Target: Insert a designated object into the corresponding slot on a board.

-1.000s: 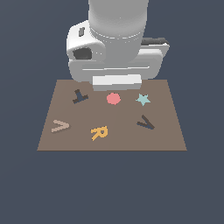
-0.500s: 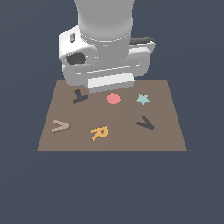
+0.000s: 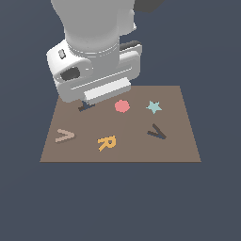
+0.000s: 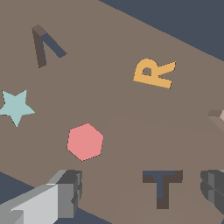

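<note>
Tan V (image 3: 65, 136) lies ungrasped at the board's (image 3: 183, 141) eight o'clock, slot (image 3: 156, 132) at three; open, empty gripper (image 4: 140, 192) must next reach it.

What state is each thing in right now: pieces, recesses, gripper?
tan V piece: flat on the board, not gripped, outside its slot.
V-shaped slot: empty.
T-shaped recess: empty.
orange R: flat on the board.
pink hexagon: flat on the board.
teal star: flat on the board.
gripper: open, holding nothing, over the T-shaped recess.
</note>
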Controlling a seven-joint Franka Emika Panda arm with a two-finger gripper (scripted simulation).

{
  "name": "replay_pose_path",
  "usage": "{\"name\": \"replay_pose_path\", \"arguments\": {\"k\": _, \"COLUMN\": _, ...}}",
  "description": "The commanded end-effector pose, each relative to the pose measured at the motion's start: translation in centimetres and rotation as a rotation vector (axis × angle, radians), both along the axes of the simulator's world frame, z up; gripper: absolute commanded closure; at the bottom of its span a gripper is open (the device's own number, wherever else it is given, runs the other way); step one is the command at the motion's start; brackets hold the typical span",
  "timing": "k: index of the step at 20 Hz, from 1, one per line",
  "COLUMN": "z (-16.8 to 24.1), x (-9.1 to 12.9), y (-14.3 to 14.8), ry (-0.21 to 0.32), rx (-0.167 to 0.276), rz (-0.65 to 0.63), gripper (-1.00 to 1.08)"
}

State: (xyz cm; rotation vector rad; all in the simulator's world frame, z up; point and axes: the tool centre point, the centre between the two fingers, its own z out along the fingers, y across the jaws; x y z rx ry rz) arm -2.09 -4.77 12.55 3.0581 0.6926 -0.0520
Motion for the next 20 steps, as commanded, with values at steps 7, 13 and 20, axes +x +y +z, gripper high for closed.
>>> {"name": "replay_pose_path", "arguments": {"k": 7, "z": -1.7, "x": 0.5, "y": -3.8, "ry": -0.005, "rx": 0.007, "rz": 0.263, "gripper": -0.92}}
{"name": "replay_pose_path", "arguments": {"k": 13, "z": -3.0, "x": 1.6, "y": -6.4, "ry": -0.009, "rx": 0.012, "rz": 0.454, "gripper": -0.92}}
{"name": "replay_pose_path", "arguments": {"k": 20, "z": -4.6, "x": 3.6, "y": -9.2, "ry": -0.013, "rx": 0.018, "rz": 0.686, "gripper": -0.92}}
